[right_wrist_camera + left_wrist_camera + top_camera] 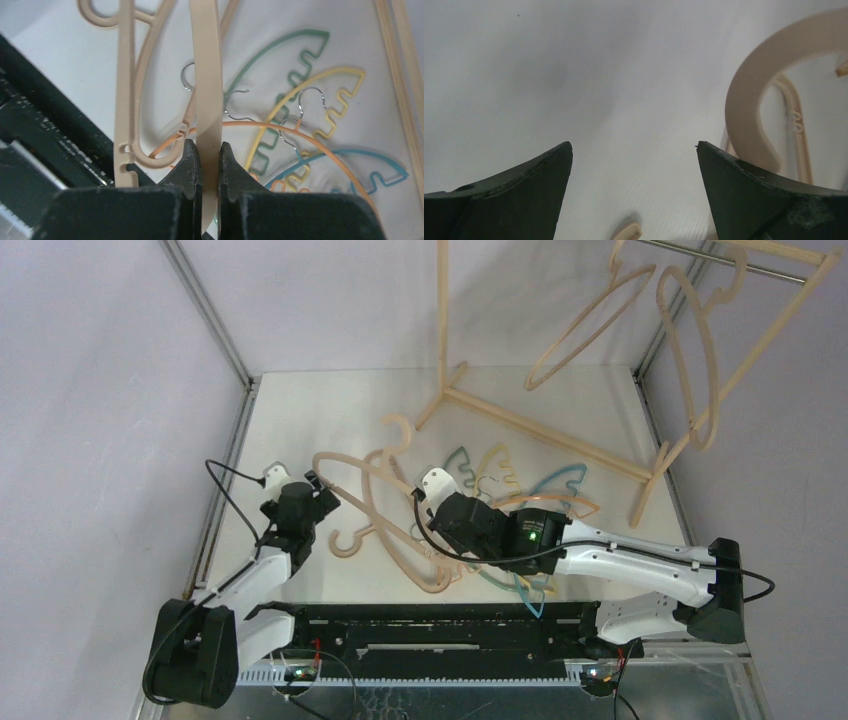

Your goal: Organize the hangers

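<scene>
Hangers [352, 464]: most lie across the middle of the table [300, 410], from centre-left to centre-right of the top view; two hang at upper right.
Left gripper [634, 147]: centre-left of the top view, low over the table, jaws spread wide with nothing between them. The curved end of a beige hanger [749, 115] sits just beside its right finger; whether they touch I cannot tell.
Beige pile: two wooden hangers overlap at centre, hooks pointing different ways.
Right gripper [210, 150]: just right of the pile, jaws pinched nearly closed on the flat band of one wooden hanger [206, 75], which stands on edge between the fingers.
Coloured hangers [556, 480]: teal [280, 50], yellow [320, 80], orange [300, 135] and blue [350, 155] lie flat and interlaced at centre-right, partly under the right arm.
Rack [545, 431]: upper right, with two hung hangers [703, 440] on its rod [760, 270].
Done: by my reading, only those two are sorted.
Left to do: the gripped one, the other beige one and all four coloured ones. The task looks early on.
</scene>
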Controlling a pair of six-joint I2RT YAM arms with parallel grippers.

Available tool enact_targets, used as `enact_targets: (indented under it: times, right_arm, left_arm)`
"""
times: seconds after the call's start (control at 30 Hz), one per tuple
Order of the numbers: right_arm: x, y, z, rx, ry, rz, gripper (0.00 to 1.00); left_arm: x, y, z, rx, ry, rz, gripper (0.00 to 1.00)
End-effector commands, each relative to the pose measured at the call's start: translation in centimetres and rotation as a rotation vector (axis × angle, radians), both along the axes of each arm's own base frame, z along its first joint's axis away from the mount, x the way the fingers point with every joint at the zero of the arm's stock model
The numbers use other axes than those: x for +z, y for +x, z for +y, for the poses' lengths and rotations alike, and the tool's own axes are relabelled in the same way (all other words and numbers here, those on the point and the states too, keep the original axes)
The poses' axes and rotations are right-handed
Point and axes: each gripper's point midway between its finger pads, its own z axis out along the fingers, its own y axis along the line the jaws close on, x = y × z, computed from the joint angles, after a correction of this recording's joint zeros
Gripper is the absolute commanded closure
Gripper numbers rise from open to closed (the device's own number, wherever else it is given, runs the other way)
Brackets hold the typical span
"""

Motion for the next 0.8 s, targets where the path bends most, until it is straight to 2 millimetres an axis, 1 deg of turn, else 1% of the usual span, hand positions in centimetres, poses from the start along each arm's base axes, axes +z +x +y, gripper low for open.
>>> enact_targets:
  times: [0.0,0.1,0.23,0.4,0.47,0.53,0.57,0.67,0.77]
  right_arm:
    - [2.5,-5.4,3.8,0.277,0.144,0.085,1.00]
    - [3.4,-7.2,4.7,0.358,0.219,0.114,1.00]
    - [4.9,-8.8,5.3,0.433,0.315,0.136,1.00]
    - [5.6,-9.8,5.5,0.483,0.364,0.163,1.00]
    - [5.3,-9.8,5.6,0.477,0.363,0.167,1.00]
    - [4.6,-8.8,5.5,0.420,0.340,0.155,1.00]
    - [4.3,-7.9,5.2,0.365,0.327,0.134,1.00]
    - [3.7,-4.2,4.0,0.159,0.288,0.039,1.00]
    - [3.8,-0.9,2.6,0.001,0.258,-0.077,1.00]
  left_arm:
    - [4.3,3.7,-1.4,-0.025,-0.069,-0.156,0.01]
    - [4.2,4.4,-1.9,-0.040,-0.077,-0.149,0.00]
    - [4.1,5.0,-2.2,-0.051,-0.080,-0.143,0.01]
    - [4.1,5.1,-2.3,-0.055,-0.080,-0.143,0.01]
    - [4.1,5.0,-2.3,-0.058,-0.082,-0.146,0.01]
    - [4.2,4.9,-2.4,-0.063,-0.085,-0.148,0.01]
    - [4.3,4.9,-2.4,-0.065,-0.085,-0.148,0.01]
    - [4.5,4.5,-2.5,-0.072,-0.087,-0.148,0.00]
    - [5.0,3.9,-2.8,-0.088,-0.107,-0.166,0.01]
